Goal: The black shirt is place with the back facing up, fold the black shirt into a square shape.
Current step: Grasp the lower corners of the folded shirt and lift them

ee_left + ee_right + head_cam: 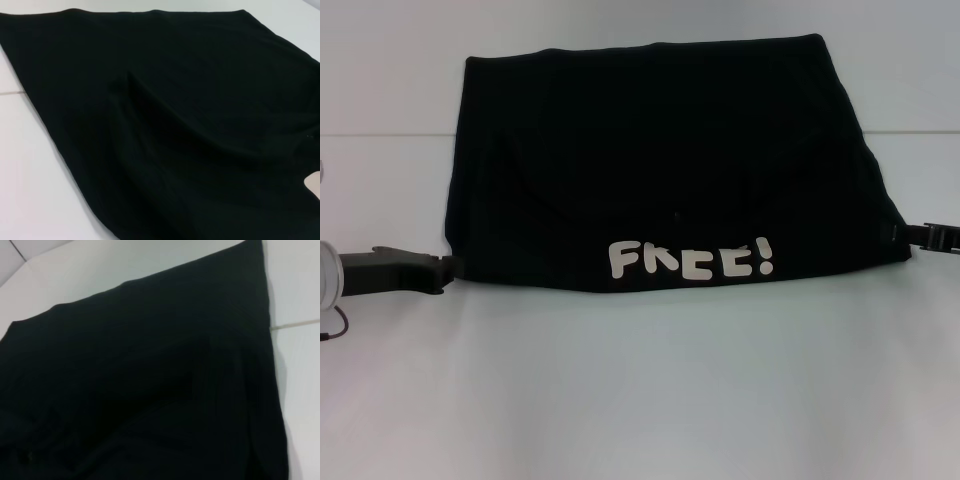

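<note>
So the big soft black fabric shirt (pixel 670 160) is lying flat on the white table (pixel 640 400), already doubled over into a wide block, with white "FREE!" lettering (pixel 692 260) showing along the near folded edge, which means the helper's "no print" idea doesn't hold here. My left gripper (pixel 448 268) is down low at the near left corner of the shirt, touching or tucked into the fabric edge, and the right gripper (pixel 920 236) is at the near right corner, right against the hem. Honestly I can't tell from any view whether either one is pinching the cloth or just resting beside it; both wrist cams only show black fabric and a bit of table. My read is we're at the corners of the near edge, either about to lift for another fold or just finishing one. To do this step well I'd want both corners held evenly and both arms moving at the same height and pace, so the edge stays straight and the layers underneath don't drag. There's a soft ridge in the cloth in the left wrist view, so I'd keep a little tension sideways to flatten that before laying anything over.
</note>
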